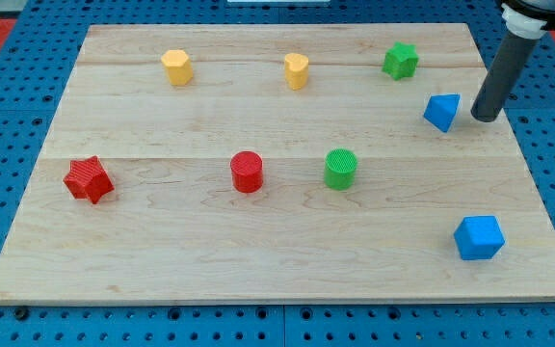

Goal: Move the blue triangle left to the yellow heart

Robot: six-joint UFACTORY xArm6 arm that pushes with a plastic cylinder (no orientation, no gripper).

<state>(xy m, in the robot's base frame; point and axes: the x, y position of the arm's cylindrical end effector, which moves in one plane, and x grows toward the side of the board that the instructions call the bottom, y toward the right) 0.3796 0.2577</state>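
The blue triangle [441, 111] lies near the board's right edge, in the upper part of the view. The yellow heart [297, 70] sits well to its left, near the top middle. My tip [485, 118] rests on the board just right of the blue triangle, a small gap apart from it. The dark rod rises from the tip toward the view's top right corner.
A green star [401, 60] lies between heart and triangle, near the top. A yellow hexagon [176, 66] is at top left. A red star [89, 179], red cylinder [247, 172] and green cylinder [340, 168] cross the middle. A blue cube [478, 237] sits at bottom right.
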